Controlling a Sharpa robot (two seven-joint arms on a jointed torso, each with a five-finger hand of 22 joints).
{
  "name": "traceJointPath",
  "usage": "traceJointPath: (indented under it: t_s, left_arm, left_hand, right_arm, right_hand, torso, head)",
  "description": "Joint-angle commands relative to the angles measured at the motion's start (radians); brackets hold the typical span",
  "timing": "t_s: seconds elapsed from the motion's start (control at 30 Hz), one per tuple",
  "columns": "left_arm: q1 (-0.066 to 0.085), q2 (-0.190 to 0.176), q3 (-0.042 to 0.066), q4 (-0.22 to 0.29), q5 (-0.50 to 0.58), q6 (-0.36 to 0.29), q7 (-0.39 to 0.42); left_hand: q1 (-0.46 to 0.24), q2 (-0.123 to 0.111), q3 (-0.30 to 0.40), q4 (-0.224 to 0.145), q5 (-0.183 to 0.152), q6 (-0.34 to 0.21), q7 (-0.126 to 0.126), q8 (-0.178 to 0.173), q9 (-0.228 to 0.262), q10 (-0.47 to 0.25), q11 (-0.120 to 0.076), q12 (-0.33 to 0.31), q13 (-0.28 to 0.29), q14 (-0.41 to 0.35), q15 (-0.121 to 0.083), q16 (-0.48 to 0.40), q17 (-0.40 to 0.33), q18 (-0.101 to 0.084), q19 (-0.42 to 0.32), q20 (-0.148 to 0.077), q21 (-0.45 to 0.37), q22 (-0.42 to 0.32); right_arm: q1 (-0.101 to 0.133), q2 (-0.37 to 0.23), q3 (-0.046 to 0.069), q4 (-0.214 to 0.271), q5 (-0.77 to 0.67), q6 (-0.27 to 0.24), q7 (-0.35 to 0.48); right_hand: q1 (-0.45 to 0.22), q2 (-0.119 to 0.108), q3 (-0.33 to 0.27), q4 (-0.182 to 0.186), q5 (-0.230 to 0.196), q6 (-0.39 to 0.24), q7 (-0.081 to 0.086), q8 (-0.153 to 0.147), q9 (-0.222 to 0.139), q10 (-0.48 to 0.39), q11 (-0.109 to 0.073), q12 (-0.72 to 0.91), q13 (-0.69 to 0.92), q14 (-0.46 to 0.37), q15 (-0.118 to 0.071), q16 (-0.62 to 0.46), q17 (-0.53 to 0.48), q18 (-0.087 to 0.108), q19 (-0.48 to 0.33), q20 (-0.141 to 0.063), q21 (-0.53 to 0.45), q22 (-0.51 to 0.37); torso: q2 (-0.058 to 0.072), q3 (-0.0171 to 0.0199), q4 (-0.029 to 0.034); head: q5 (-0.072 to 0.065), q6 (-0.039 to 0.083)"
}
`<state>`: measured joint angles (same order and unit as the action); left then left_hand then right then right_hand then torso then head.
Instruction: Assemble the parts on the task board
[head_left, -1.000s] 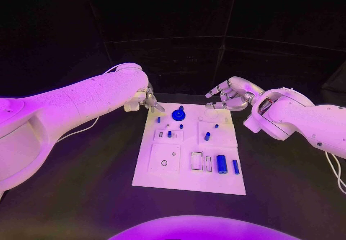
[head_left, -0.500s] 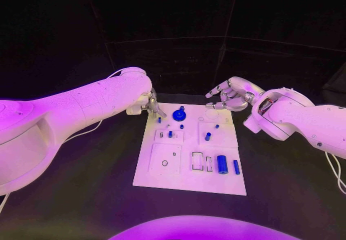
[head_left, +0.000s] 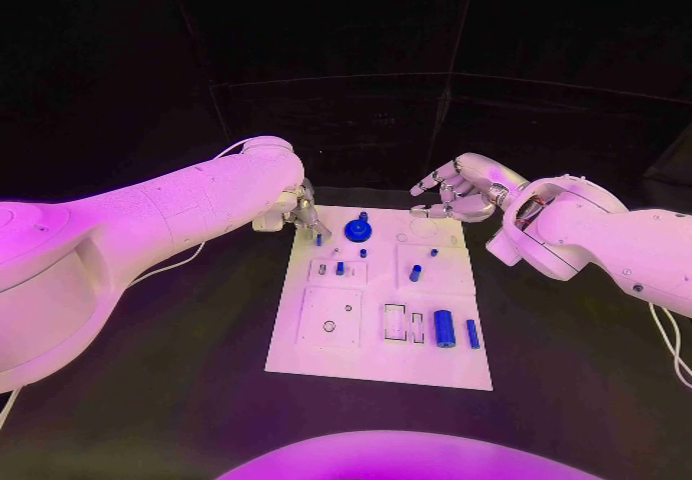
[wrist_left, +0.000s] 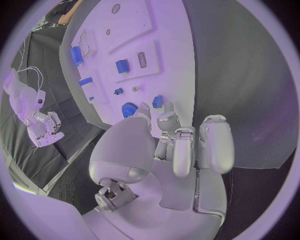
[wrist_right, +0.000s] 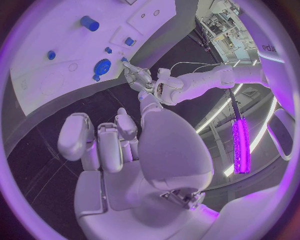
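Two hands are hovering at the task board's (head_left: 378, 350) far end: left hand (head_left: 299, 212) about to pinch a small, rigid, slippery-looking blue part (head_left: 319, 239); right hand (head_left: 454, 195) empty, fingers apart.

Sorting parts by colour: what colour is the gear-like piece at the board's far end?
Blue gear; clearest in the head view.

Flat white rectangular task board (head_left: 378, 362) bearing small blue plastic parts (head_left: 444, 328), on a plain black table (head_left: 159, 400)
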<state>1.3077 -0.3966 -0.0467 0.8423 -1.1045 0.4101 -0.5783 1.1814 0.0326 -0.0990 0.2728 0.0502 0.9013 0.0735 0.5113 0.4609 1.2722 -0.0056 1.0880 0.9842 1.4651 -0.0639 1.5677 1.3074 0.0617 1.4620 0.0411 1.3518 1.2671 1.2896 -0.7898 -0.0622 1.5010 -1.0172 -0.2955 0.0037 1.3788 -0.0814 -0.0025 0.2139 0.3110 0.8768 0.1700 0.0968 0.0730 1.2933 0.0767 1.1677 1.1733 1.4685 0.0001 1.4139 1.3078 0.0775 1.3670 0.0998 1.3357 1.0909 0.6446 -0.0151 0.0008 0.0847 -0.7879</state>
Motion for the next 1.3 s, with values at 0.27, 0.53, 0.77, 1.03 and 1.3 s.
traceJointPath:
  t_s: [0.27, 0.53, 0.77, 1.03, 1.3]
  left_arm:
    - [-0.001, 0.006, 0.0, -0.008, -0.006, 0.003, 0.023]
    - [-0.002, 0.007, 0.0, -0.009, -0.005, 0.0, 0.028]
    - [-0.003, 0.009, 0.0, -0.011, 0.002, 0.0, 0.037]
    - [-0.004, 0.01, 0.0, -0.011, 0.009, 0.005, 0.053]
    - [-0.004, 0.006, 0.0, -0.008, 0.014, -0.019, 0.067]
  left_hand:
    - [0.029, 0.023, 0.006, -0.019, -0.003, 0.013, -0.001, -0.004, -0.008, 0.007, 0.002, 0.006, -0.001, 0.106, -0.006, 0.003, 0.263, 0.002, 0.017, -0.006, 0.007, 0.003]
    - [0.049, 0.036, 0.013, -0.031, -0.003, 0.017, -0.001, -0.006, -0.014, 0.008, 0.002, 0.007, -0.001, 0.106, -0.006, 0.003, 0.263, 0.002, 0.017, -0.006, 0.009, 0.006]
    - [0.105, 0.07, 0.045, -0.069, -0.002, 0.021, -0.003, -0.011, -0.023, 0.007, -0.001, 0.005, -0.004, 0.106, -0.008, 0.003, 0.263, 0.002, 0.017, -0.006, 0.009, 0.008]
    - [0.186, 0.104, 0.104, -0.133, -0.002, 0.023, -0.011, -0.017, -0.033, 0.006, -0.008, 0.001, -0.007, 0.106, -0.012, 0.003, 0.263, 0.001, 0.017, -0.01, 0.011, 0.012]
    - [0.256, 0.125, 0.193, -0.205, -0.002, 0.02, -0.013, -0.019, -0.037, 0.002, -0.01, -0.012, -0.016, 0.106, -0.015, 0.003, 0.263, 0.002, 0.015, -0.013, 0.008, 0.01]
  right_arm:
    - [0.002, 0.003, 0.001, 0.0, 0.003, -0.001, 0.009]
    - [0.002, 0.004, 0.001, 0.0, 0.003, 0.0, 0.009]
    - [0.002, 0.005, 0.001, -0.001, 0.003, 0.001, 0.009]
    - [0.002, 0.006, 0.001, -0.002, 0.003, 0.003, 0.009]
    - [0.002, 0.006, 0.001, -0.002, 0.003, 0.005, 0.008]
  right_hand:
    - [0.0, 0.007, -0.008, 0.001, 0.005, -0.007, -0.003, 0.003, -0.001, -0.006, 0.0, -0.002, -0.001, 0.045, -0.004, -0.006, 0.008, 0.014, -0.007, 0.0, -0.005, -0.002]
    - [0.001, 0.009, -0.008, 0.001, 0.008, -0.007, -0.003, 0.004, -0.001, -0.006, 0.0, -0.002, -0.001, 0.045, -0.005, -0.006, 0.008, 0.015, -0.007, 0.0, -0.006, -0.002]
    - [0.001, 0.009, -0.008, 0.001, 0.008, -0.007, -0.003, 0.004, -0.001, -0.006, 0.0, -0.002, -0.001, 0.045, -0.005, -0.006, 0.008, 0.015, -0.007, 0.0, -0.006, -0.002]
    - [0.004, 0.01, -0.008, 0.0, 0.014, -0.007, -0.003, 0.005, -0.001, -0.005, -0.001, 0.0, 0.0, 0.045, -0.005, -0.007, 0.008, 0.014, -0.006, 0.0, -0.006, -0.002]
    - [0.008, 0.012, -0.01, -0.001, 0.022, -0.006, -0.004, 0.006, 0.0, -0.006, -0.001, 0.0, 0.0, 0.045, -0.005, -0.008, 0.008, 0.014, -0.006, 0.0, -0.007, -0.002]
  torso:
    - [0.0, -0.0003, 0.0002]
    - [0.0, -0.0003, 0.0003]
    - [0.001, -0.0001, 0.0006]
    - [0.0, 0.0, 0.0002]
    - [-0.001, 0.0001, 0.0005]
  head:
    - [0.0, -0.003]
    - [0.0, -0.004]
    - [0.0, -0.006]
    - [0.0, -0.008]
    - [0.0, -0.008]
